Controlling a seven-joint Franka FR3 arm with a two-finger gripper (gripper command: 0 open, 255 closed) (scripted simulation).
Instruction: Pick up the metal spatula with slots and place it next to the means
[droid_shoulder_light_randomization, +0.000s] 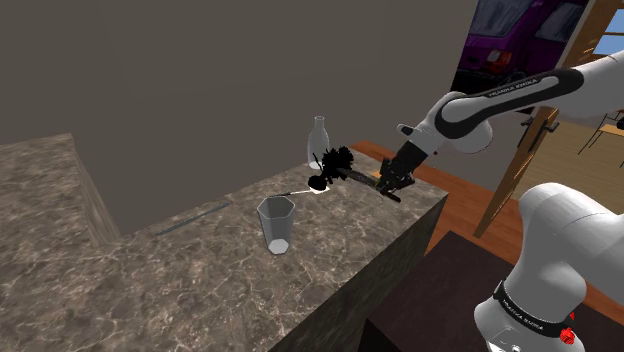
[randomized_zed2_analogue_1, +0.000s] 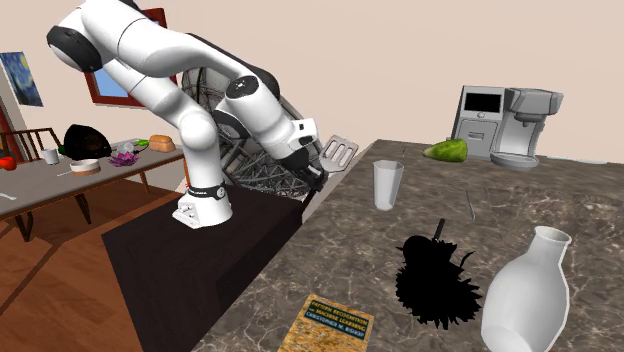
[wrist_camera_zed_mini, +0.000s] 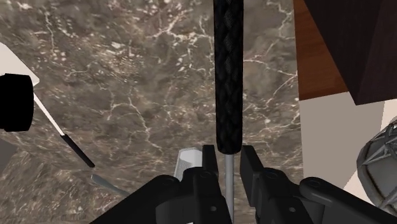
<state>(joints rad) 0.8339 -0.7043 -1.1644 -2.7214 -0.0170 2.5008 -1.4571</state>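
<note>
Your slotted spatula (randomized_zed2_analogue_1: 338, 152) is off the counter and in the hand. In the second exterior view its pale slotted blade sits a little right of centre in the upper half of the frame, tilted up and to the right of the gripper (randomized_zed2_analogue_1: 315, 178). The dark handle slants down and to the left from the gripper. In the wrist view you see the black textured handle running straight away from the hand up the middle of the frame. The thin metal shank lies between the two fingers (wrist_camera_zed_mini: 208, 167), which stand narrow and close on either side of it, carrying the spatula.

Below the handle you have the dark veined stone counter (randomized_zed2_analogue_1: 540, 200). The gripper hangs above the counter's edge on the side of the stand (randomized_zed2_analogue_1: 200, 265), which is the dark box at lower left of that view.

Just right of the blade, a clear glass (randomized_zed2_analogue_1: 386, 185) stands upright on the counter, apart from the spatula. Lower in the frame, toward the bottom right, there is a black spiky object (randomized_zed2_analogue_1: 435, 280) and beside it, at the right edge, a white bottle (randomized_zed2_analogue_1: 525, 290), upright. A book (randomized_zed2_analogue_1: 325, 322) with a yellowish cover lies flat at bottom centre, near the counter's front edge and well apart from the gripper.

At the upper right you see a coffee machine (randomized_zed2_analogue_1: 505, 125) on the far end of the counter, with a green object (randomized_zed2_analogue_1: 446, 150) just to its left.
</note>
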